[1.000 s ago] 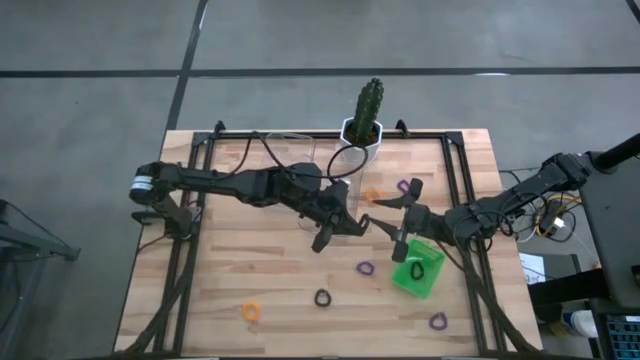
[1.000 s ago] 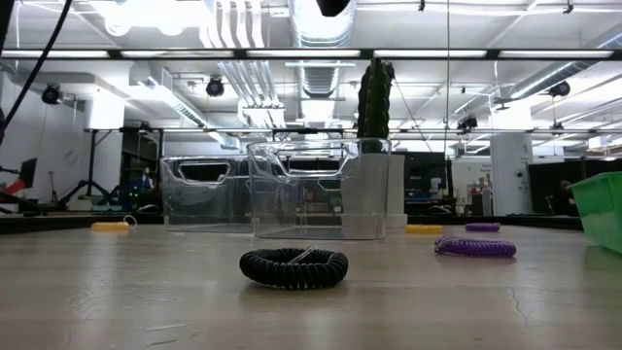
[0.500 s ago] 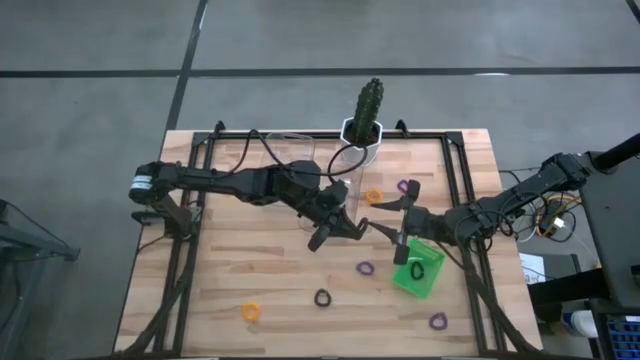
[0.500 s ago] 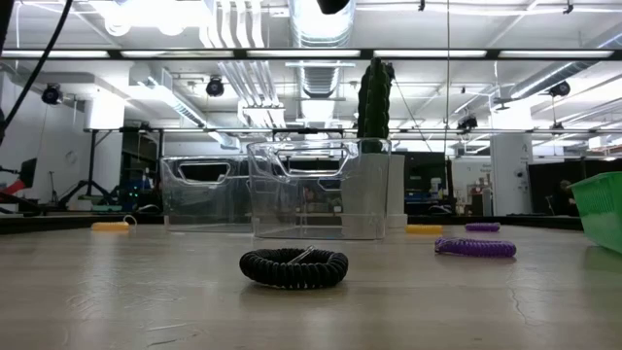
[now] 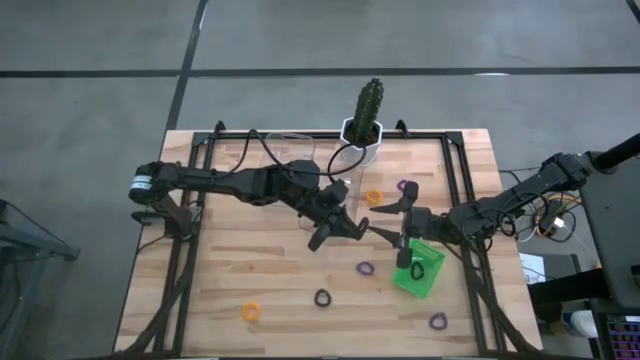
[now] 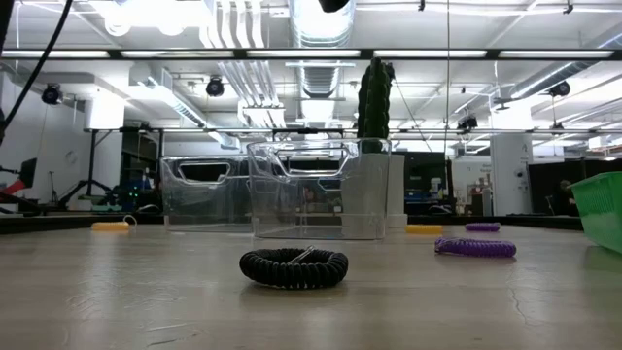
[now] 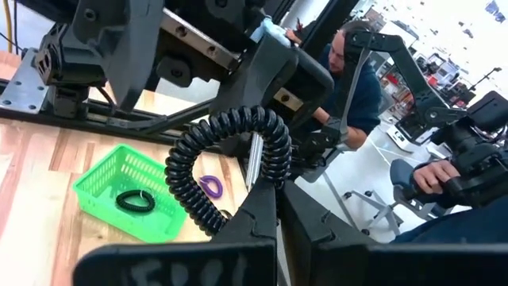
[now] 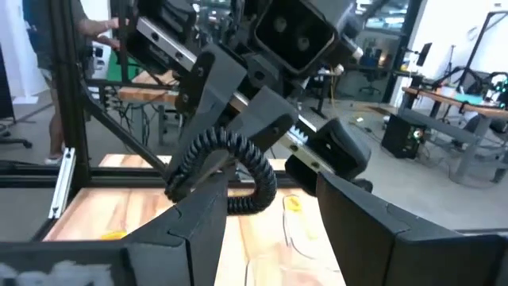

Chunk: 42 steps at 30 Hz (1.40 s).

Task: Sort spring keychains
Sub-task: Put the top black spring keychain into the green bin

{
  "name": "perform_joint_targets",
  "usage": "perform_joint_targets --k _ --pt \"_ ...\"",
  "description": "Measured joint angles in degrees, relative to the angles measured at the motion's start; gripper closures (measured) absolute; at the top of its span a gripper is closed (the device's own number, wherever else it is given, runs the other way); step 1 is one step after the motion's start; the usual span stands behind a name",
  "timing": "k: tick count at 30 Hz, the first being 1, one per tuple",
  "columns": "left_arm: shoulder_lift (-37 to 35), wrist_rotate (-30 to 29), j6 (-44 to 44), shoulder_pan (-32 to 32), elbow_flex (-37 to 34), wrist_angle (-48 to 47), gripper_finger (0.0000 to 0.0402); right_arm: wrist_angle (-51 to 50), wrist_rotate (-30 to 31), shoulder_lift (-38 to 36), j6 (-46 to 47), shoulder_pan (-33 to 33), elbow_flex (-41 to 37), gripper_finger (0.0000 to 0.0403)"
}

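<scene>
the black spring keychain [image 7: 230, 163] is hanging clamped in the left gripper [image 5: 335, 228], jaws pinched together on the coil, up over the middle of the worktop [image 5: 230, 270]. the right gripper [image 5: 392, 222] is facing it just beside, jaws standing apart with the loop lying roughly between them in the right wrist view, looking like a handover.

here's the risk: if the left one is letting go before the right jaws are closing, the coil is dropping and springing off across the worktop. if both are gripping and pulling, the springy loop is stretching and snapping out of one pinch.

just past the right gripper, the green tray [image 5: 417, 268] is sitting with one black loop [image 7: 135, 200] already inside it; a careless swing of the right arm is likely nudging that tray. a purple keychain [image 5: 366, 268] is lying near the tray, another black one [image 5: 322, 298] nearer the front edge, an orange one [image 5: 250, 311] towards the front left and a purple one [image 5: 437, 321] at the front right.

farther back, the clear trays [image 6: 316, 190] and the cactus pot [image 5: 362, 132] are standing by the back edge, with an orange loop [image 5: 373, 196] and a purple loop [image 5: 403, 186] close by; the left arm's cable is trailing near the clear trays.
</scene>
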Motion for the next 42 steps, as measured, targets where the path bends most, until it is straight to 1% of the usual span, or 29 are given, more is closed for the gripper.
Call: perform_joint_targets --k 6,9,21,26,34,39,42 --pt "0.00 -0.01 -0.18 -0.22 -0.02 0.01 0.0401 0.34 -0.21 0.54 -0.53 -0.01 1.05 0.0211" --pt "0.03 -0.01 -0.31 -0.22 -0.02 0.18 0.0401 -0.50 -1.83 1.44 -0.75 0.01 2.66 0.0211" --pt "0.09 0.72 -1.08 -1.01 -0.06 0.05 0.0401 -9.86 -2.55 7.13 -2.34 0.01 10.82 0.0211" --pt "0.09 1.23 -1.14 -1.40 -0.09 0.38 0.0401 -15.06 -2.79 7.78 -2.19 0.01 13.93 0.0212" --pt "0.11 1.33 -1.27 -1.40 -0.09 -0.56 0.0401 -19.20 -3.06 8.13 -0.48 0.11 16.04 0.0228" --pt "0.11 3.35 -1.77 -1.42 -0.08 -1.86 0.0401 -19.42 -3.43 7.72 -0.64 0.87 15.60 0.0227" --pt "0.11 5.95 -2.77 -1.40 -0.09 -2.03 0.0401 -21.00 -4.49 7.72 -0.69 1.30 15.56 0.0224"
